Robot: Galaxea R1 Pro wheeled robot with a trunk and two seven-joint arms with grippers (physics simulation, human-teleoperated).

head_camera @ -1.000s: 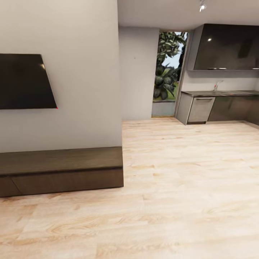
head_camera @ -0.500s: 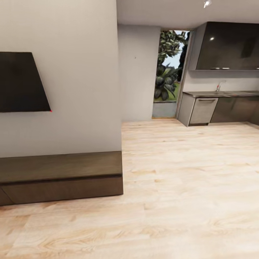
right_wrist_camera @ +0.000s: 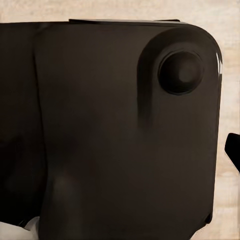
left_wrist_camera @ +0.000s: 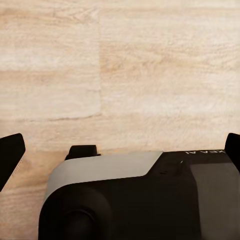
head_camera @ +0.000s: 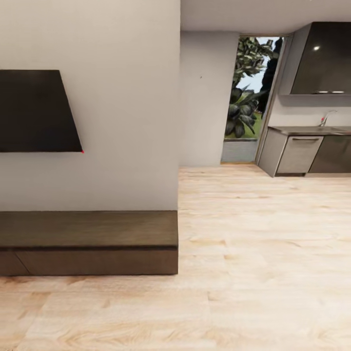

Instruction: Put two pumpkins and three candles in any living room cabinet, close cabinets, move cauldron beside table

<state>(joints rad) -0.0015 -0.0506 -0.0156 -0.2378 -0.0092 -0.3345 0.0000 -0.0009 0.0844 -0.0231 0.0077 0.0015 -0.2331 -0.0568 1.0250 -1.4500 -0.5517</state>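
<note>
The long, low dark brown cabinet (head_camera: 92, 243) stands against the white wall at the left of the head view, its flat drawer fronts flush and shut. Nothing lies on its top. The pumpkins, candles, cauldron and coffee table are out of view. In the left wrist view my left gripper (left_wrist_camera: 120, 150) is open over bare wood floor and part of my own base, with one dark fingertip (left_wrist_camera: 10, 152) at each side edge and nothing between them. In the right wrist view one fingertip (right_wrist_camera: 233, 150) of my right gripper sits at the frame's edge, beside my dark body.
A black TV (head_camera: 36, 112) hangs on the wall above the cabinet. The wall ends at a corner (head_camera: 178, 122). Light wood floor (head_camera: 253, 253) runs right towards a doorway with plants (head_camera: 246, 97) and dark kitchen cupboards (head_camera: 312, 151).
The whole head view has shifted: the cabinet, wall corner and kitchen now sit further right in the picture and the cabinet lower. That is my camera moving; nothing in the room moved.
</note>
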